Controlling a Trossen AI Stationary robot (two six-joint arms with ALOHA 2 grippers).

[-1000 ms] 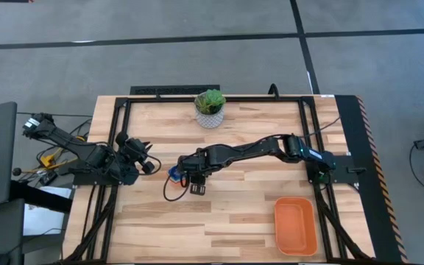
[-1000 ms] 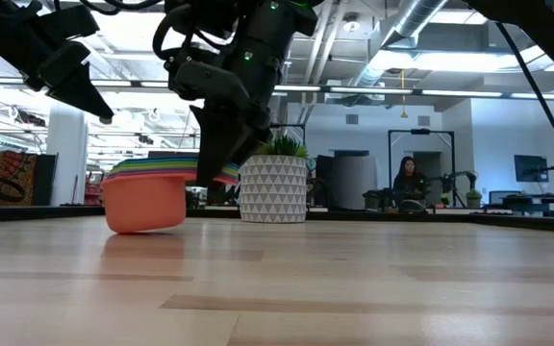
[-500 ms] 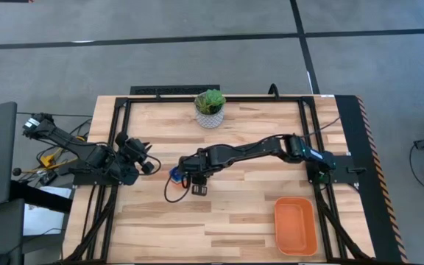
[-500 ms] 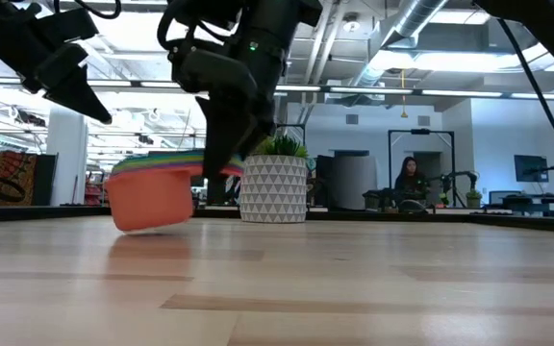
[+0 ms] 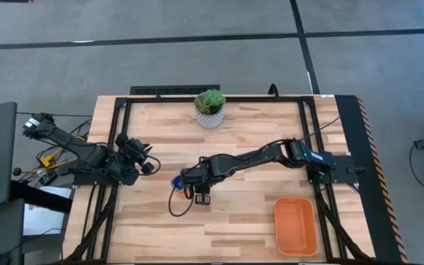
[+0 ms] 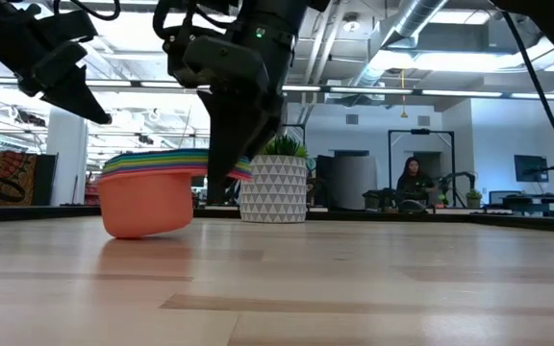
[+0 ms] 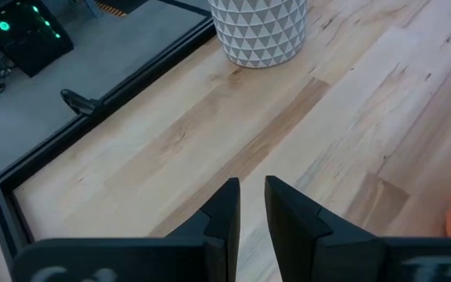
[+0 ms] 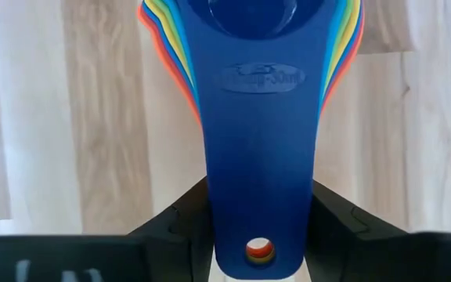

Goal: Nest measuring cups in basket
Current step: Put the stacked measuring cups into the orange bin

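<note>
Since a second ago the right gripper [image 5: 190, 193] has slid toward the table's front edge, dragging the nested stack of measuring cups [image 6: 150, 190] along, dark blue cup [image 8: 261, 117] on top. Its fingers pinch the stacked handles from both sides so the set travels as one. The orange basket [image 5: 295, 225] waits well apart, near the front right corner. Idle at the table's left edge, the left gripper [image 7: 249, 207] shows only a narrow gap.
</note>
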